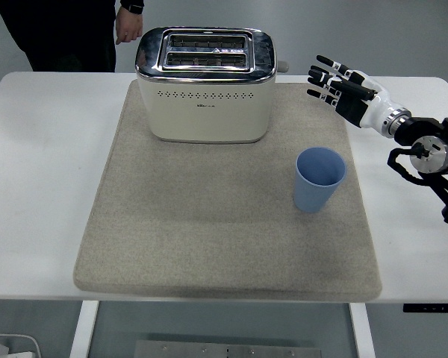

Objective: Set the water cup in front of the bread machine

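- White surface (pixel 37 186) carried everything; a person stood at the far edge, one hand (pixel 128 26) hanging near the toaster's back corner.
- Beige mat (pixel 209 246) covered most of the middle.
- Bread machine (pixel 207 82), a cream two-slot toaster with a chrome top, sat at the mat's far side, slots up.
- Right hand (pixel 342 86) hovered over the mat's far right corner, beside the toaster and apart from it. Fingers (pixel 325 76) were spread and straight, holding nothing. Left arm was out of sight.
- Water cup (pixel 319 179), blue, stood upright on the mat's right side, nearer than the toaster and off to its right, not in front of it. It was well short of the hand, untouched.
- Handling guess: thin plastic, apparently empty, so light and easy to tip or squash. Smooth tapered wall could slip. I'd wrap the fingers round the upper half just under the rim, with light squeeze.
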You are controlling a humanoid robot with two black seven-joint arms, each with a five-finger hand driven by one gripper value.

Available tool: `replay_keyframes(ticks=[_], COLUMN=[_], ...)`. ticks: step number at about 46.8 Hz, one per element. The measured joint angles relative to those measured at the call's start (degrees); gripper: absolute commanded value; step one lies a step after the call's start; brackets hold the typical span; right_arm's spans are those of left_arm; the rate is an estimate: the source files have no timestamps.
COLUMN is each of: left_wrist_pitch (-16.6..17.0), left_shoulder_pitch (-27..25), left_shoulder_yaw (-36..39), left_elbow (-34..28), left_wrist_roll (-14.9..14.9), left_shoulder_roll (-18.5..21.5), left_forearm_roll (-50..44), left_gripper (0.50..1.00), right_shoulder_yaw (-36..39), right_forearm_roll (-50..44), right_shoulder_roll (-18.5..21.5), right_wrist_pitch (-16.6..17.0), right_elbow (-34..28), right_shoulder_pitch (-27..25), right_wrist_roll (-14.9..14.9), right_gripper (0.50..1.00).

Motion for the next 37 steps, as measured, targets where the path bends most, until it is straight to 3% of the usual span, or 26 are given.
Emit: replay_keyframes(ticks=[20, 28, 37], left_wrist_pitch=[0.0, 0.0, 0.0], left_shoulder_pitch=[0.0, 0.0, 0.0], left_shoulder_yaw=[0.0, 0.0, 0.0], left_elbow=[0.0, 0.0, 0.0], left_wrist_roll=[0.0, 0.0, 0.0], left_shoulder_roll=[0.0, 0.0, 0.0], left_forearm_roll=[0.0, 0.0, 0.0], left_gripper=[1.000, 1.000, 1.000], right_shoulder_yaw=[-0.1, -0.1, -0.4], right_forearm_roll=[0.0, 0.0, -0.1], right_shoulder_roll=[-0.3, -1.0, -5.5], right_wrist_pitch=[1.0, 3.3, 8.3], right_elbow=[0.0, 0.1, 1.8], right_shoulder_pitch=[0.1, -0.1, -1.2], right_wrist_roll=[0.0, 0.0, 0.0], right_gripper=[0.926, 0.926, 0.926])
